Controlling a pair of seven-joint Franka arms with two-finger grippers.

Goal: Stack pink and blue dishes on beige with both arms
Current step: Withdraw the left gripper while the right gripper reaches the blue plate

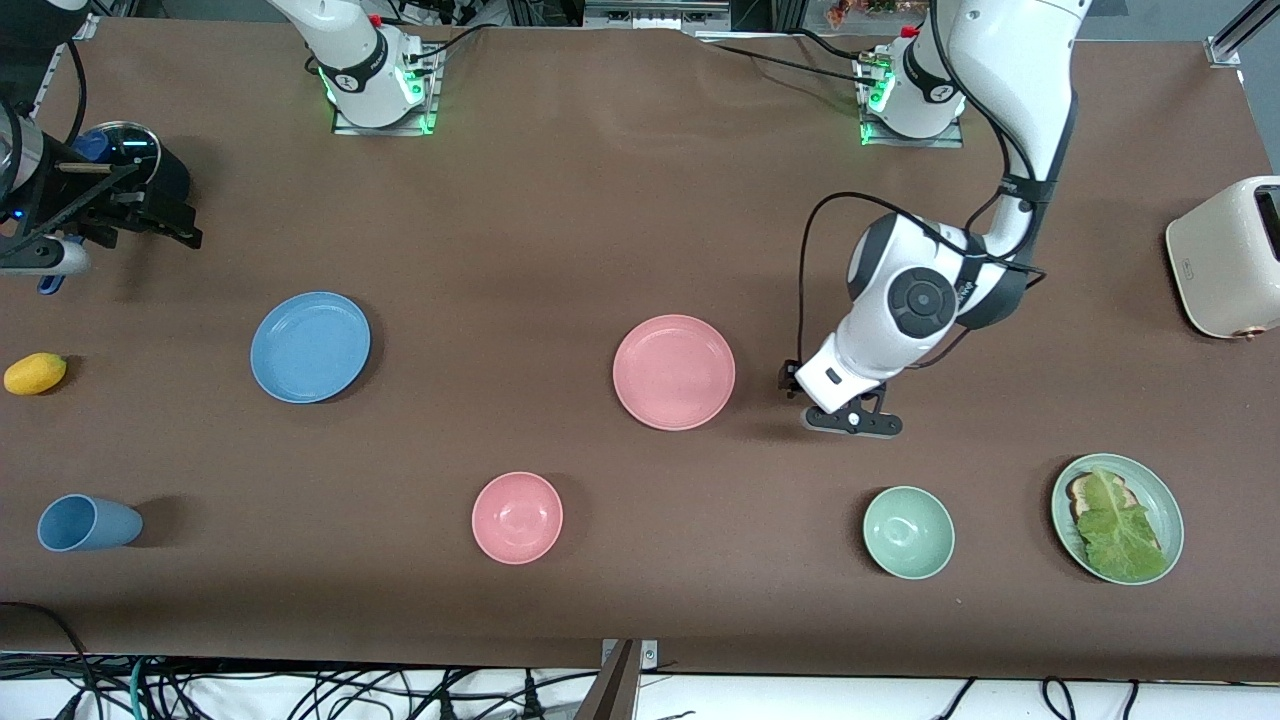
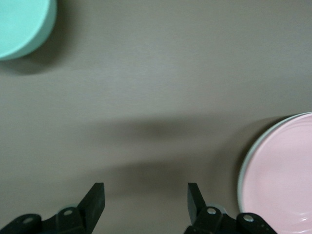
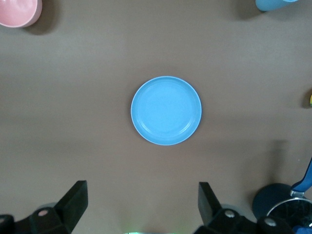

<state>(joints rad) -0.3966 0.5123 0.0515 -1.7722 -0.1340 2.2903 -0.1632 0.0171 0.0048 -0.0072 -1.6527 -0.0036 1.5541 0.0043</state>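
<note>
The pink plate [image 1: 673, 372] lies mid-table and the blue plate [image 1: 310, 347] lies toward the right arm's end. My left gripper [image 1: 850, 420] hangs open low over bare table beside the pink plate [image 2: 282, 180], with nothing between its fingers [image 2: 97, 197]. A pale edge shows under that plate's rim; I cannot tell whether it is the beige plate, which appears nowhere else. My right gripper [image 1: 150, 215] is open and empty, high over the table's right-arm end, with the blue plate [image 3: 165, 110] well clear of its fingers [image 3: 207, 197].
A pink bowl [image 1: 517, 517], green bowl [image 1: 908, 532] and green plate with toast and lettuce [image 1: 1117, 517] lie near the front camera. A blue cup [image 1: 88, 523], yellow fruit [image 1: 35, 373] and dark lidded pot [image 1: 125, 150] sit at the right arm's end. A toaster [image 1: 1225, 255] stands at the left arm's end.
</note>
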